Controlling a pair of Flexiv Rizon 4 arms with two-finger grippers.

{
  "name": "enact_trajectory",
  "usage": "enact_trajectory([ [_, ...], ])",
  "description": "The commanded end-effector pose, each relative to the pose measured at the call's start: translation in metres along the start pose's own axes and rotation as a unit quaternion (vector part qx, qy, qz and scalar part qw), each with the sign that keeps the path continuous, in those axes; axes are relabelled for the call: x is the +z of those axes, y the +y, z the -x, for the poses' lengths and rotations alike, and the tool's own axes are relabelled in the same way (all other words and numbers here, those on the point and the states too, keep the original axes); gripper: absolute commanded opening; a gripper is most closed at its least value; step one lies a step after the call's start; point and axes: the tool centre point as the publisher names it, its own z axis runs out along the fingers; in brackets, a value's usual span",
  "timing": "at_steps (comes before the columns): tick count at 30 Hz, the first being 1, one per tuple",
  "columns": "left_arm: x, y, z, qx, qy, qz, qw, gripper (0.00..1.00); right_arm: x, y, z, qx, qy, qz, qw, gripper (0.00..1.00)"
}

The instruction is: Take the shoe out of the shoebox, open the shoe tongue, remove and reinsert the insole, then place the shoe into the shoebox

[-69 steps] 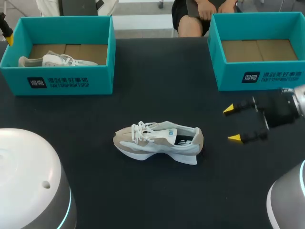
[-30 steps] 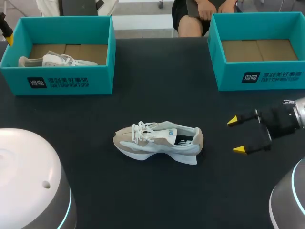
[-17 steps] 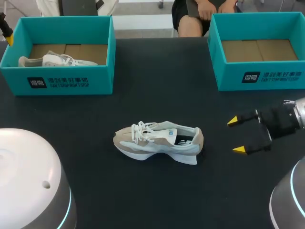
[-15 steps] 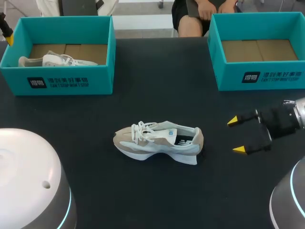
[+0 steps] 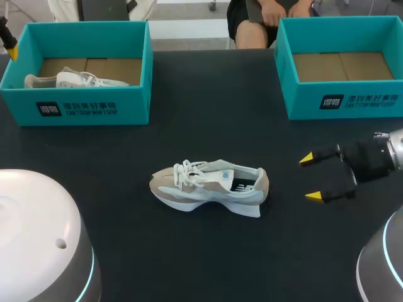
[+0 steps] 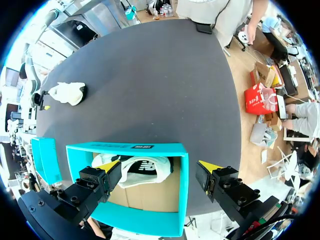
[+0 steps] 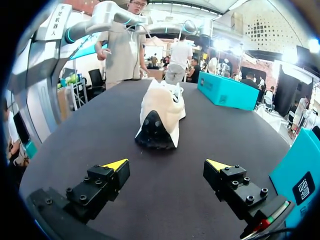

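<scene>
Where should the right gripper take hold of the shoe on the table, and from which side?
Probably the heel of the shoe, from its heel end: it stands upright on its sole, heel pointing at the open right gripper, narrow enough there to fit between the fingers.

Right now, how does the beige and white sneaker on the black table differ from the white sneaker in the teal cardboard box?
The beige and white sneaker stands upright on the black table; the white sneaker lies inside the left teal cardboard box, partly hidden by its wall. The open right gripper faces the first sneaker's heel; the open left gripper hangs above the second. Both have white laces.
</scene>
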Motion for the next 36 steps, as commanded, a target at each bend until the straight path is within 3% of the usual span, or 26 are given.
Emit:
enact_trajectory([
  [1,0.0,-0.001,0.0,0.0,0.001,0.001,1.0,1.0,0.014,0.007,-0.004,0.004,-0.013,-0.005,1.0,1.0],
  [14,0.0,-0.001,0.0,0.0,0.001,0.001,1.0,1.0,0.048,0.024,-0.022,0.058,-0.056,-0.006,0.997,1.0],
  [36,0.0,-0.001,0.0,0.0,0.001,0.001,1.0,1.0,0.1,0.038,-0.023,0.087,-0.068,0.017,0.994,1.0],
])
